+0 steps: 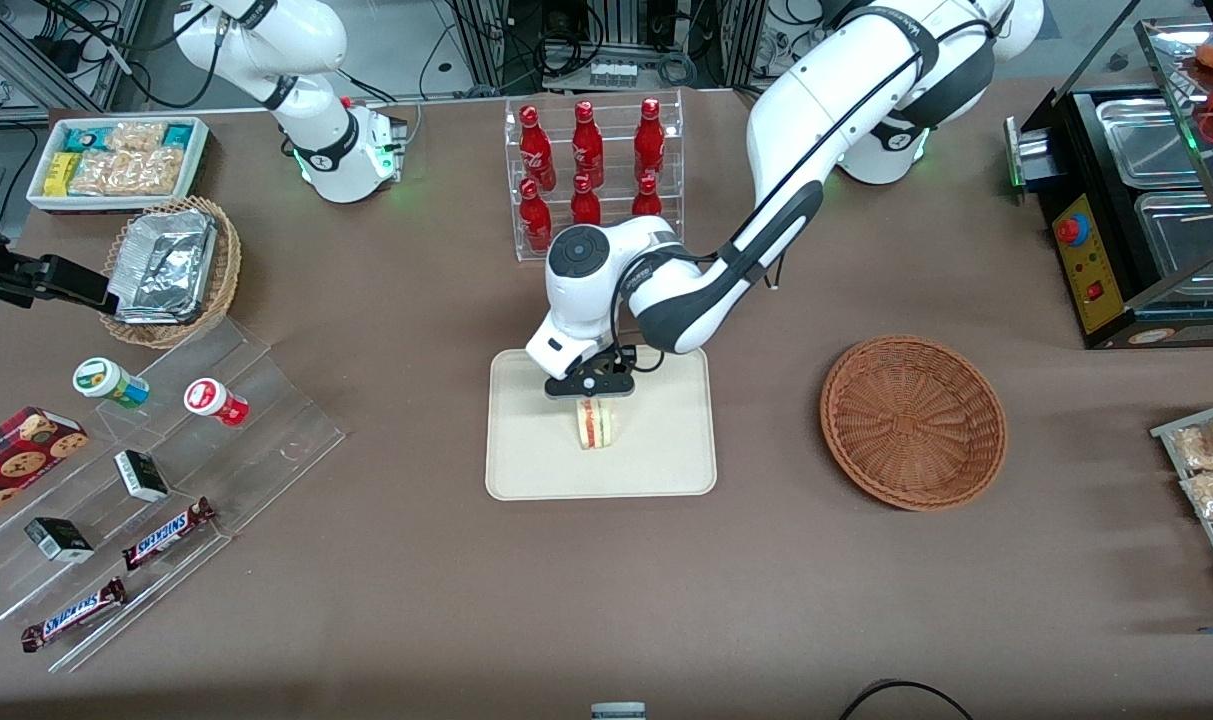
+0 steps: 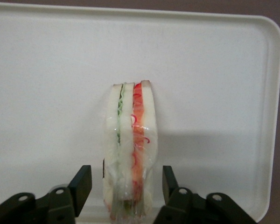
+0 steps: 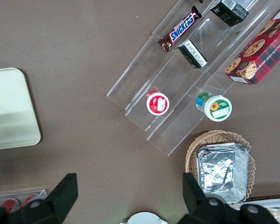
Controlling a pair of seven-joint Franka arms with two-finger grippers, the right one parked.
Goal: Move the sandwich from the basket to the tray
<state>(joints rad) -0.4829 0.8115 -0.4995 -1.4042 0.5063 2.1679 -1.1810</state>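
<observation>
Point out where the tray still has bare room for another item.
The tray is bare on either side of the sandwich, and along its edge nearest the front camera. The crowded spot is its middle, where the gripper hangs open, fingers flanking the standing sandwich. The basket is empty.

Sandwich [image 1: 595, 424] stands on edge on the tray [image 1: 526, 470], mid-desk [image 1: 446, 590]. Gripper [image 1: 594, 397] sits right over it, fingers [image 2: 82, 183] apart, either side. Basket [image 1: 913, 421] lies beside the tray, toward the working arm's end.
</observation>
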